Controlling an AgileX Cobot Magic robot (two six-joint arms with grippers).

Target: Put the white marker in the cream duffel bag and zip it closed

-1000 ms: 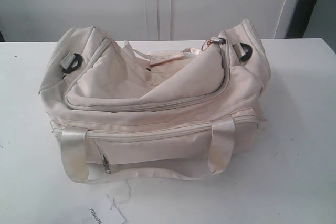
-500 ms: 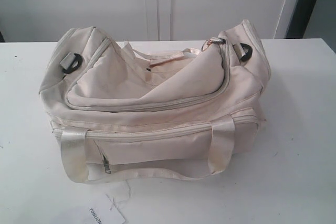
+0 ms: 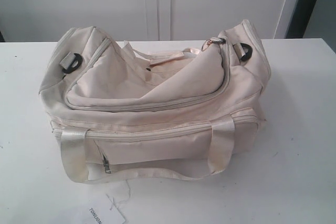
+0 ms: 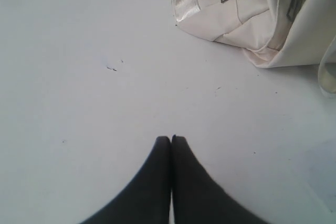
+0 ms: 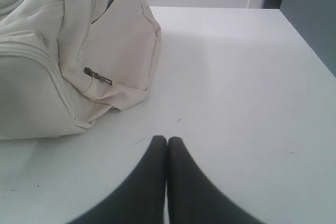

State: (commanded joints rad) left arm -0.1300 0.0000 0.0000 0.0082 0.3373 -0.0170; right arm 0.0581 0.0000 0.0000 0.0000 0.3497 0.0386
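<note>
On the white table (image 3: 299, 129), the cream duffel bag (image 3: 157, 103) is seen lying on its base near the middle of the exterior view, its long side turned toward the camera. The top panel is sagged inward, and the top zip is shown along its near edge, drawn shut. A gold ring zip pull (image 3: 211, 42) is located at the right end of the top zip, just beside one black strap ring (image 3: 245, 51). A second black ring (image 3: 74, 61) is fitted at the left end. A pale webbing handle (image 3: 73, 156) is draped down the near side and rests on the table. A small metal zip pull (image 3: 106, 165) hangs at the front pocket, and a white paper tag (image 3: 105, 214) lies on the table in front of the bag.

The left end effector (image 4: 171, 139) is shown above bare table with its two dark fingertips pressed together and nothing between them; a corner of the bag lies well apart from it. The right end effector (image 5: 167, 140) is likewise held with its fingertips together, empty, with one end of the bag near but not touched.
</note>
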